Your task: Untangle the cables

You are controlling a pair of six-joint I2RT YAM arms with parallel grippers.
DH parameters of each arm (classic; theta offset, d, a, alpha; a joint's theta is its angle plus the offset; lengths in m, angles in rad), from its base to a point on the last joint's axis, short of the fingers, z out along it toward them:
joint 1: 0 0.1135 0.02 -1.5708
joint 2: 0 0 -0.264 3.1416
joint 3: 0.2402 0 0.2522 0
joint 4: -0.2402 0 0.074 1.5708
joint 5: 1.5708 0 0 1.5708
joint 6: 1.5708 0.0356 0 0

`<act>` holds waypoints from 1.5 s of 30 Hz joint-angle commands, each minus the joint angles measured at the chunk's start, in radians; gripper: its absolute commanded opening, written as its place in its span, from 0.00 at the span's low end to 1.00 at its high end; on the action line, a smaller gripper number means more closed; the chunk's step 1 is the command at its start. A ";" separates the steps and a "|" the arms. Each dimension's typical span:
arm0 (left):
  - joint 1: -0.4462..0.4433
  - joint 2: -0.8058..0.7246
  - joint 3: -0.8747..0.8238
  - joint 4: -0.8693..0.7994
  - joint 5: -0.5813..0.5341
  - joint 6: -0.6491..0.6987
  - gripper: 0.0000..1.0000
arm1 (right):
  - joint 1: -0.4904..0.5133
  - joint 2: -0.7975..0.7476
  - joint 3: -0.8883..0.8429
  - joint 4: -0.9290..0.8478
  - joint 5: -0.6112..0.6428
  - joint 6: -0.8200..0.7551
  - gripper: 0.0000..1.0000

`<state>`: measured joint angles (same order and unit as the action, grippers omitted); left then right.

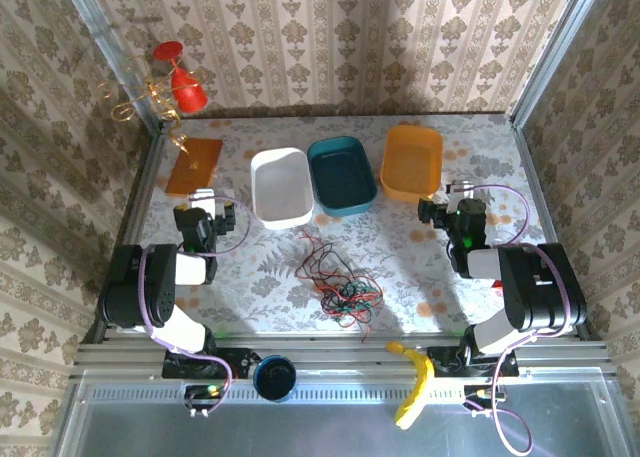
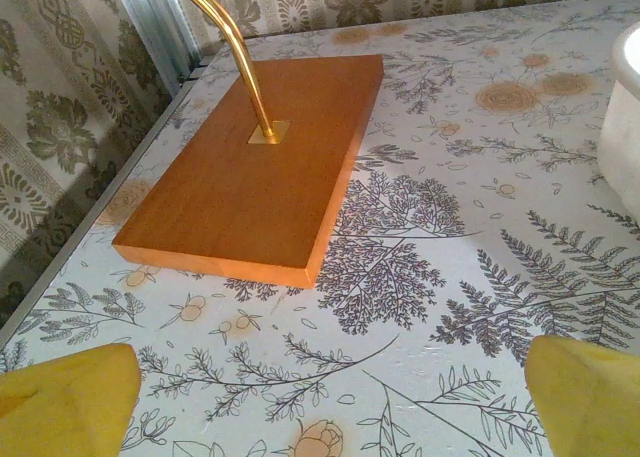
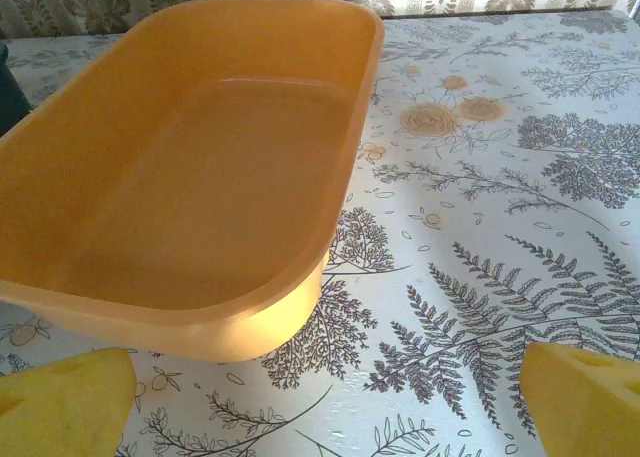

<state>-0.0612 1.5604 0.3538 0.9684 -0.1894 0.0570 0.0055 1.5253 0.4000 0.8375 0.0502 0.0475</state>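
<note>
The red, black and green cables [image 1: 337, 279] lie in one tangled heap on the table's near middle, between the two arms; a red strand runs up toward the white bin. My left gripper [image 1: 212, 206] rests at the left, well apart from the heap, open, its yellow fingertips [image 2: 65, 402] wide apart over bare tabletop. My right gripper [image 1: 459, 200] rests at the right, also open, yellow fingertips [image 3: 585, 397] spread with nothing between them, facing the orange bin.
Three bins stand in a row at the back: white [image 1: 281, 185], teal [image 1: 342, 175], orange [image 1: 412, 162]. An orange wooden board [image 2: 255, 167] with a gold stand [image 2: 235, 52] sits back left. A banana [image 1: 415, 377] and a dark cup [image 1: 274, 377] lie on the front rail.
</note>
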 commanded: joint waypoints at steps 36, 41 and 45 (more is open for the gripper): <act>0.012 0.000 0.022 -0.007 0.031 0.005 1.00 | -0.004 -0.001 0.015 0.002 -0.006 -0.006 1.00; -0.018 -0.166 0.116 -0.332 -0.056 -0.012 1.00 | 0.008 -0.193 0.213 -0.567 0.233 0.135 0.95; -0.047 -0.278 0.179 -0.569 -0.147 -0.105 1.00 | 0.110 -0.294 0.319 -0.852 0.381 0.234 0.90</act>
<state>-0.0868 1.3434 0.4946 0.5972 -0.2466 0.0154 0.0498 1.3067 0.6765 0.2790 0.2825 0.1844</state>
